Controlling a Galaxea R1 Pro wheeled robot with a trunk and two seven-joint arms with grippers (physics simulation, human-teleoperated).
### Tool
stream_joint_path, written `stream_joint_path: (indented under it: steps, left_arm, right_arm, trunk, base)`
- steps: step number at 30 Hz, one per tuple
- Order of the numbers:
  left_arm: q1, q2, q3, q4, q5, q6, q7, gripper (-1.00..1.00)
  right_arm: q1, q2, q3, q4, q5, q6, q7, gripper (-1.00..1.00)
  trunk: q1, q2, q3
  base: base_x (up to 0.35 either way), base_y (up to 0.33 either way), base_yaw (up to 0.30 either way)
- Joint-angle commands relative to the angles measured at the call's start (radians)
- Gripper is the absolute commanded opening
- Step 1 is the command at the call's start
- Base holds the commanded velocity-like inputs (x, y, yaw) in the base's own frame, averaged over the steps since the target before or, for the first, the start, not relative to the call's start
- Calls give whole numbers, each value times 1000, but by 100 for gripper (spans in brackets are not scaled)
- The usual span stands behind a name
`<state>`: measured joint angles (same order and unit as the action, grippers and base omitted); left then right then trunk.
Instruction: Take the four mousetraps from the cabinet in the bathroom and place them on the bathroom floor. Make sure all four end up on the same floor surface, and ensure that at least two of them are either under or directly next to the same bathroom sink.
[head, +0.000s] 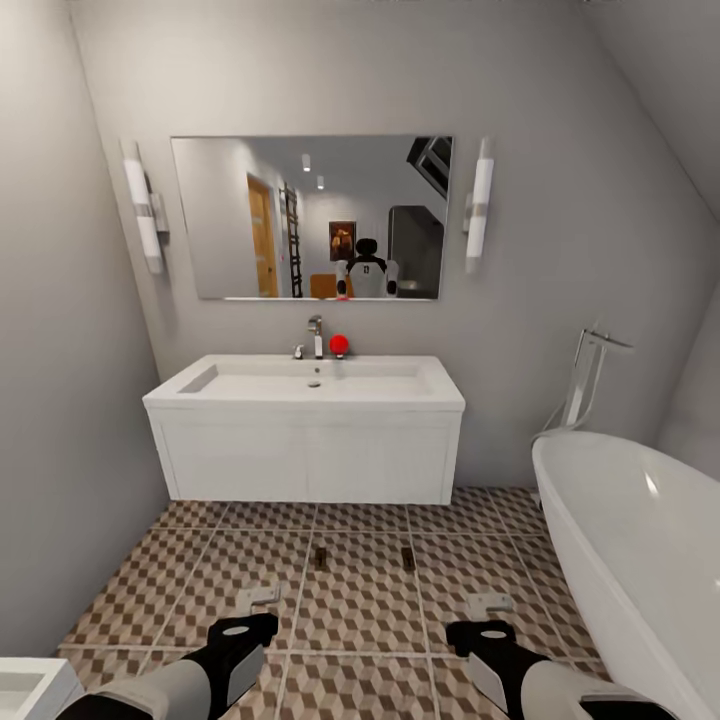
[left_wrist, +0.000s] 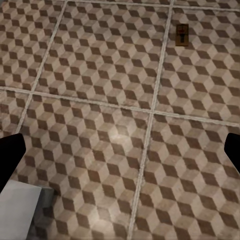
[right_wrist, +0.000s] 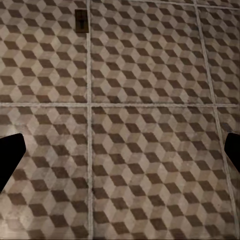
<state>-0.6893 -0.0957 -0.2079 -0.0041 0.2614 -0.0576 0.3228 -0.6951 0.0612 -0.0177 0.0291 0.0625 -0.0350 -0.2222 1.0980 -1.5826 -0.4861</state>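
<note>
Two mousetraps are down on the bathroom floor (head: 360, 590) already: left mousetrap (head: 320, 558) and right mousetrap (head: 408, 558), side by side w/ a gap between them, just in front of the sink (head: 310, 385) vanity, roughly centred on it. So the "next to the sink" bit looks met, as far as I can judge. Both sit on the same cube-pattern tiles. That leaves two more, I'd say, presumably in the cabinet.

The traps look like small dark-brown flat rectangles, long side running near-to-far, w/ a faint darker detail in the middle; wire parts too small to make out. In the left wrist view one mousetrap (left_wrist: 182, 35) lies flat beside a grout line; in the right wrist view one (right_wrist: 81, 21) lies flat near another grout line.

Left end effector (head: 258, 612) and right end effector (head: 490, 618) hang low over the near tiles, well apart from the traps. Both are spread wide, nothing between the fingers: black fingertips (left_wrist: 10, 157) sit at opposite edges of each wrist view w/ bare floor between.

Bathtub (head: 640, 540) on the right, mirror (head: 312, 217) on the far wall.
</note>
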Motion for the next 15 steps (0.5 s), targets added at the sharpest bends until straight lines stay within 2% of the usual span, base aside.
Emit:
stream_joint_path:
  steps: [1, 5, 15]
  left_arm:
    - [0, 0, -9, 1, 10, -4, 3, 100]
    - [2, -1, -8, 1, 10, -4, 2, 100]
    - [4, 0, -8, 1, 11, -4, 3, 100]
  right_arm:
    - [-1, 0, -2, 3, 7, 5, -4, 100]
    - [6, -9, -2, 3, 7, 33, -8, 100]
    - [31, -39, -2, 3, 5, 44, -15, 100]
  trunk:
    - [-4, 7, 2]
    - [-19, 35, 15]
    - [-58, 105, 46]
  base:
    - [0, 0, 0]
    - [0, 0, 0]
    - [0, 0, 0]
